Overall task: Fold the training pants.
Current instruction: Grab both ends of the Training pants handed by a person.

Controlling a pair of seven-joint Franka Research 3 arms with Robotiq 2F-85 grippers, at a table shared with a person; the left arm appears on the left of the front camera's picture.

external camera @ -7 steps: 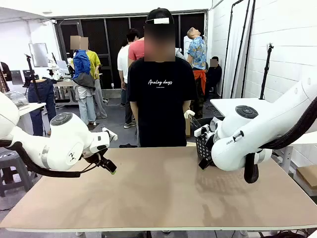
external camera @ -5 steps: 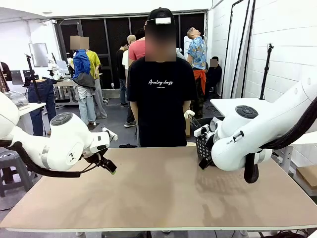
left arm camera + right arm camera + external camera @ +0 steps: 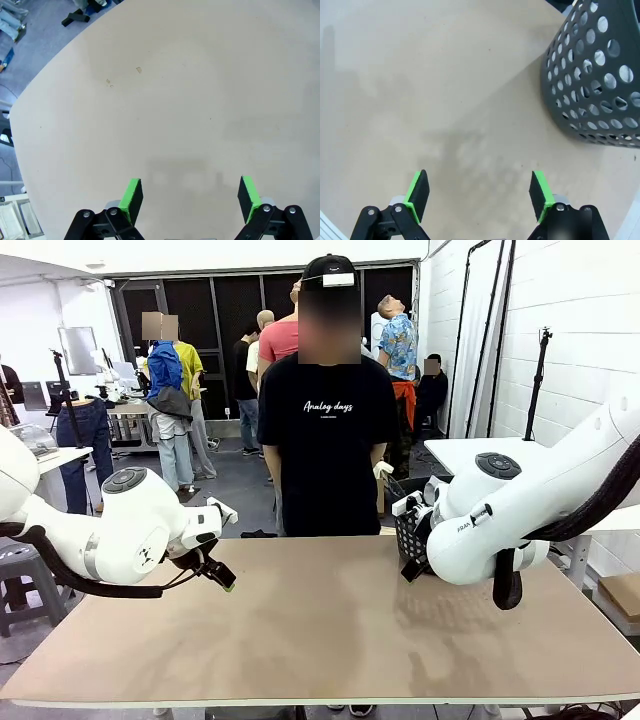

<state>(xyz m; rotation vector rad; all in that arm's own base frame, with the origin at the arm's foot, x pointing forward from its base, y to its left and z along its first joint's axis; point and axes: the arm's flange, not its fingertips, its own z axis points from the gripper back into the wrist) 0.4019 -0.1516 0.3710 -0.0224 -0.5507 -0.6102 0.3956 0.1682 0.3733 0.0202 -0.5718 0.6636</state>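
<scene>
The training pants are out of view. My left gripper [image 3: 190, 196] hangs open over bare tan tabletop [image 3: 180, 90], nothing between its green pads [image 3: 132, 196]. From the front it [image 3: 222, 577] sits above the table's left part. My right gripper [image 3: 479, 196] is open too, above the table near a black perforated basket [image 3: 600, 75], and holds nothing.
The basket [image 3: 408, 523] stands at the table's far right, just behind my right arm [image 3: 500, 520]. A person in a black T-shirt [image 3: 325, 440] stands at the far edge, facing the table [image 3: 330, 620]. Other people and a white side table [image 3: 470, 452] are farther back.
Both arms are still. Only people in the background have shifted a little.
</scene>
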